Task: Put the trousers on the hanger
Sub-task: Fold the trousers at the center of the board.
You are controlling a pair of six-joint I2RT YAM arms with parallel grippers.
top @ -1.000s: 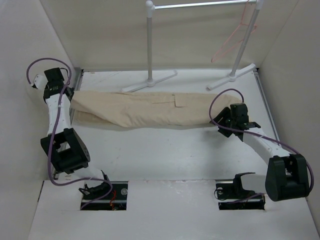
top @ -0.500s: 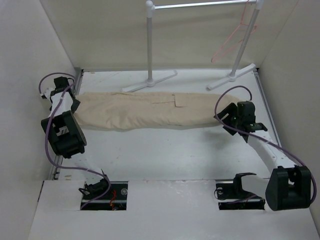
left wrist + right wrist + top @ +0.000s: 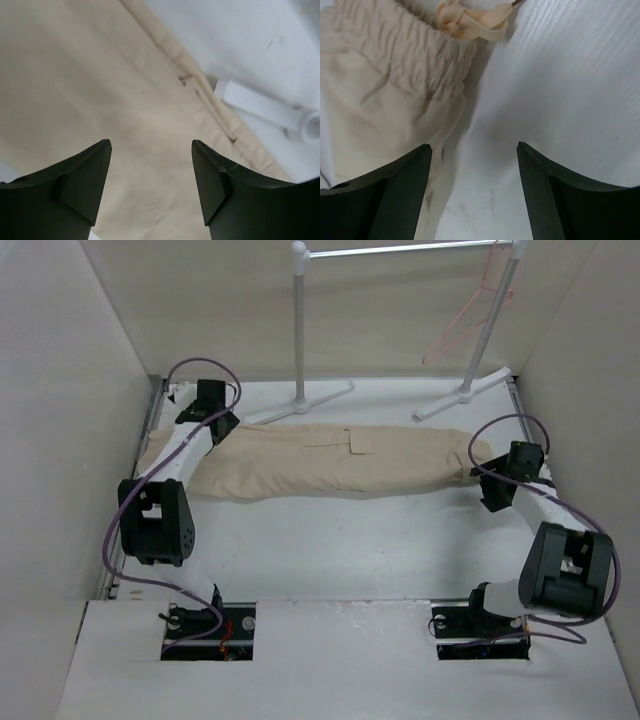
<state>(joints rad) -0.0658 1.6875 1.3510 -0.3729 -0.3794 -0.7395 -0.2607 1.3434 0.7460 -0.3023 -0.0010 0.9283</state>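
The beige trousers [image 3: 320,460] lie flat and stretched across the table, legs to the left and waistband to the right. My left gripper [image 3: 212,418] hovers open above the leg end; cloth [image 3: 100,75] fills the view under its fingers [image 3: 85,180], with nothing between them. My right gripper [image 3: 500,480] is open just right of the elastic waistband [image 3: 385,75] and its knotted drawstring [image 3: 470,22], with bare table between its fingers [image 3: 400,190]. The pink wire hanger [image 3: 462,318] hangs from the right end of the rack's rail, far from both grippers.
A white tubular rack stands at the back, one post [image 3: 299,320] at the middle and one at the right, and its feet reach to the trousers' far edge [image 3: 260,102]. Enclosure walls [image 3: 60,390] close in left and right.
The left gripper has opened, let go of the leg end and swung right over the cloth. The right arm has drawn back to the right, off the waistband.
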